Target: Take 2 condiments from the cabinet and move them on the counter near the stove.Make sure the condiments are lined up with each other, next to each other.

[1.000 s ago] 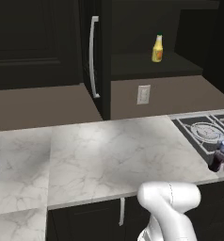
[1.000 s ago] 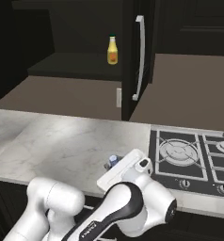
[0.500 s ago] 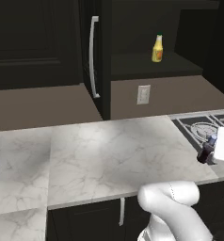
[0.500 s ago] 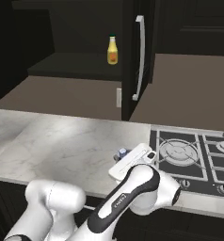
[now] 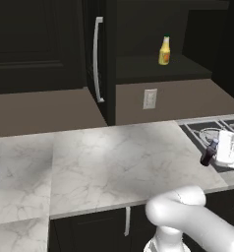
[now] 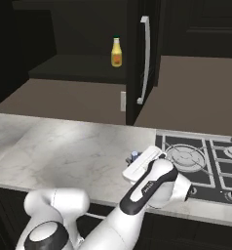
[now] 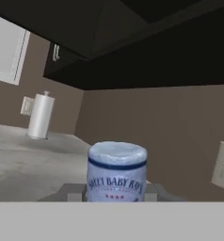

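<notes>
Dark purple-brown bottle (image 5: 208,153), white-blue label, clamped tilted in the claw (image 5: 213,153) above the marble worktop (image 5: 114,162) beside the stove (image 5: 207,135); yellow green-capped bottle (image 5: 164,50) upright on the open cabinet (image 5: 153,34) shelf.

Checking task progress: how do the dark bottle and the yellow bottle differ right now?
The dark bottle is purple-brown with a pale cap; the yellow bottle has a green cap. The dark one is gripped in the pincer at the stove edge; the yellow one stands free on the cabinet shelf. The dark one leans; the yellow one is upright. Both are small condiment bottles.
</notes>
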Robot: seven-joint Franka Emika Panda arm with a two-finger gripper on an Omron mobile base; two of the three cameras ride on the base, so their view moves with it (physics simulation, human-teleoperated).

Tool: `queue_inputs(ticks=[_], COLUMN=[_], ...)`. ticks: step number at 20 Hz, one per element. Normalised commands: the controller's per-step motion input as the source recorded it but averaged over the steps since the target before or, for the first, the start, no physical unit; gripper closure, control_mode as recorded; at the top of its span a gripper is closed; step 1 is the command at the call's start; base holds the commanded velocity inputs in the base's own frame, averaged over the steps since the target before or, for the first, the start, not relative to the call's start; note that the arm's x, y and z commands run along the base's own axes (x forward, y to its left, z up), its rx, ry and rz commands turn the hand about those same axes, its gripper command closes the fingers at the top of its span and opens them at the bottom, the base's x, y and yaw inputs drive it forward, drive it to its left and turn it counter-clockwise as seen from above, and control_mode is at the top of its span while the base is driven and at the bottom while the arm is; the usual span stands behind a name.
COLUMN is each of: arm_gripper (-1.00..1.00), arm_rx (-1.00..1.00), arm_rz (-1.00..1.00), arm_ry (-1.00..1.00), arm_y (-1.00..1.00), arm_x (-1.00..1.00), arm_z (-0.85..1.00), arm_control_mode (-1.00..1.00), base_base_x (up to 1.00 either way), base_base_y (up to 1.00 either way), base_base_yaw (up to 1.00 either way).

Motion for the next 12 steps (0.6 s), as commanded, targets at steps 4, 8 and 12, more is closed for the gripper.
queue_inputs(ticks=[4,8,12], arm_gripper=[1.0,1.0,1.0], arm_rx=[0.0,-0.03,-0.09], arm_rz=[0.0,0.0,-0.01], arm_ry=[0.0,0.0,0.0], arm_y=[-0.31,-0.15,-0.06], arm_x=[0.49,0.48,0.48], arm_z=[-0.17,-0.18,-0.27], arm_control_mode=[-1.0,-1.0,-1.0], base_base_x=[0.0,0.0,0.0], base_base_y=[0.0,0.0,0.0], base_base_yaw=[0.0,0.0,0.0])
